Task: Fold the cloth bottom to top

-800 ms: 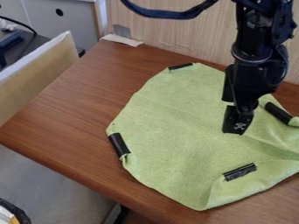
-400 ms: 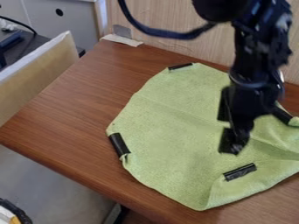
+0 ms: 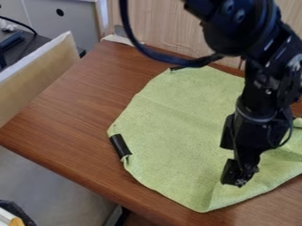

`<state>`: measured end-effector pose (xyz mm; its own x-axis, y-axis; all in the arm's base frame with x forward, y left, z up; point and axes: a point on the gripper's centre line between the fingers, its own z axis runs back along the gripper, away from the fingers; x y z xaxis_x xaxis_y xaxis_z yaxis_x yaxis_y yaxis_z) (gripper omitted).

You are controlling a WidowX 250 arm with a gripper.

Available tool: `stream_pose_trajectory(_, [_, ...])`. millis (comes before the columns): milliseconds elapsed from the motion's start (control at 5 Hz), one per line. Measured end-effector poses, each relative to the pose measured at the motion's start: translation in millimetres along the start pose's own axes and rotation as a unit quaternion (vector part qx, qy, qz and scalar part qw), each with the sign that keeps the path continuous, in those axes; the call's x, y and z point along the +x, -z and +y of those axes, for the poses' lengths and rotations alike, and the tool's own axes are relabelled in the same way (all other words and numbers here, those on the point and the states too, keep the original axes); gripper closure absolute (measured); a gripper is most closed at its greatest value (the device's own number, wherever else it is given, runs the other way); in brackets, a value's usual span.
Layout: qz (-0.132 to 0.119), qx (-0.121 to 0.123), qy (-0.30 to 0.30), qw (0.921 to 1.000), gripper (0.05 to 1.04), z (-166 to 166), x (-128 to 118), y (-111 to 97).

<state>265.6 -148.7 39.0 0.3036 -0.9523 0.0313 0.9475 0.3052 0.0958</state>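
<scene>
We see a black arm (image 3: 259,84) with glossy highlights along its parts. A thick, dark blue-black cable (image 3: 154,54) curves beside a bulky, rounded joint (image 3: 233,37), where we make out round screw heads (image 3: 239,16). Farther down, we notice a grey curved band (image 3: 254,119), a thin black cord (image 3: 289,134) and a blocky black gripper (image 3: 239,175) with small pale specks (image 3: 240,182).

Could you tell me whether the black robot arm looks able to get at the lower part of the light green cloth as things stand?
Probably yes: its black hand is at the lower part of the cloth, and I see nothing lying between them.
</scene>
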Motion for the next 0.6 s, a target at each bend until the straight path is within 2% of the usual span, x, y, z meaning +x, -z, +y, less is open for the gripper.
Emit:
stream_pose_trajectory(200, [-0.016,0.012,0.017,0.9997,0.083,-15,-4,-6])
stream_pose_trajectory(400, [-0.028,0.006,0.027,0.9992,0.083,-32,-17,-5])
stream_pose_trajectory(600, [-0.014,0.0,0.028,0.9995,0.083,-38,-32,4])
